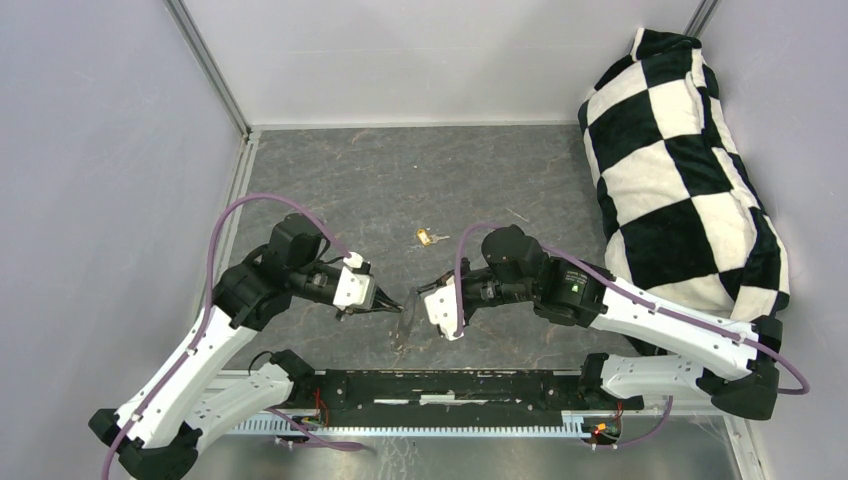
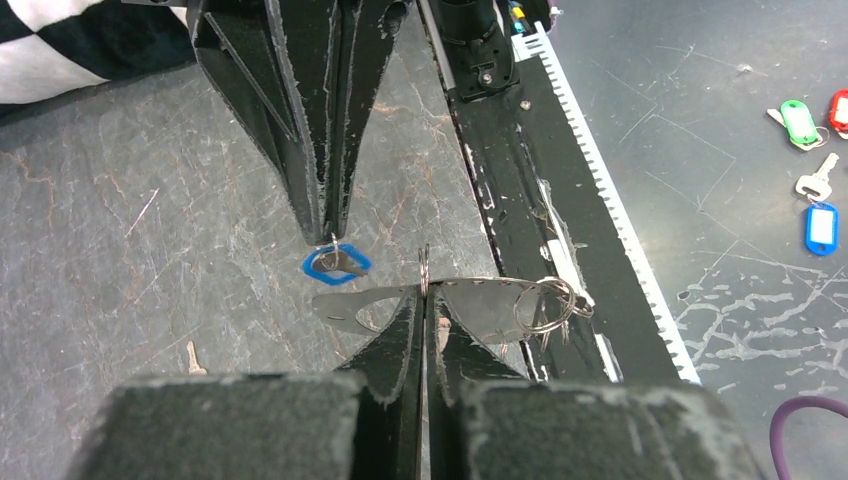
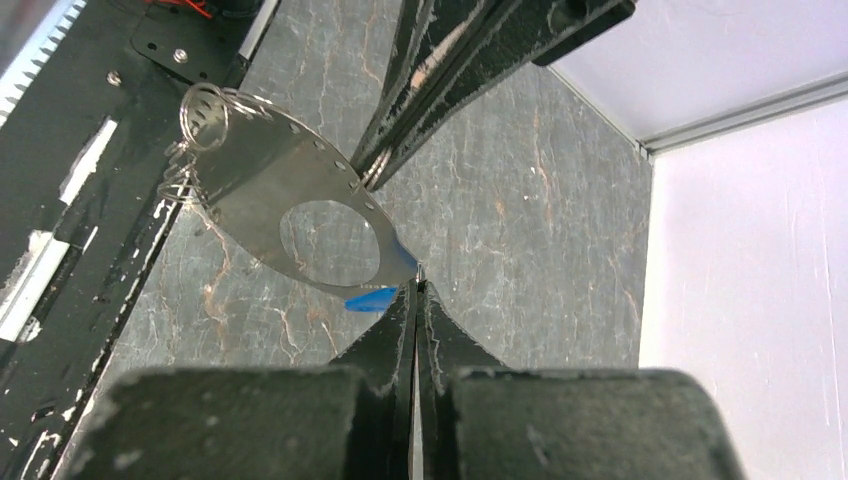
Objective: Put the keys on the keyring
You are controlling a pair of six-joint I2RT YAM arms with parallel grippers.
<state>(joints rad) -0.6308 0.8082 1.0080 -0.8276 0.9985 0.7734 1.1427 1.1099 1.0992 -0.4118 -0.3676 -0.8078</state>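
The keyring (image 2: 485, 305), a thin grey metal band with a large oval opening and small holes along its edge, hangs above the table between both arms, also visible as keyring (image 3: 250, 190). Several wire rings (image 2: 545, 300) dangle from one end. My left gripper (image 2: 424, 290) is shut on its edge. My right gripper (image 3: 416, 285) is shut on the blue key (image 2: 337, 263), pinching its small wire loop right beside the band's other end; the key's blue head (image 3: 372, 298) peeks out under the band. The gold key (image 1: 432, 237) lies loose on the table behind both grippers.
A black-and-white checked cushion (image 1: 680, 170) fills the right side of the table. The black base rail with a white toothed strip (image 1: 450, 385) runs along the near edge. Beyond it lie tagged keys, green (image 2: 795, 118) and blue (image 2: 820, 228). Walls enclose the sides and back.
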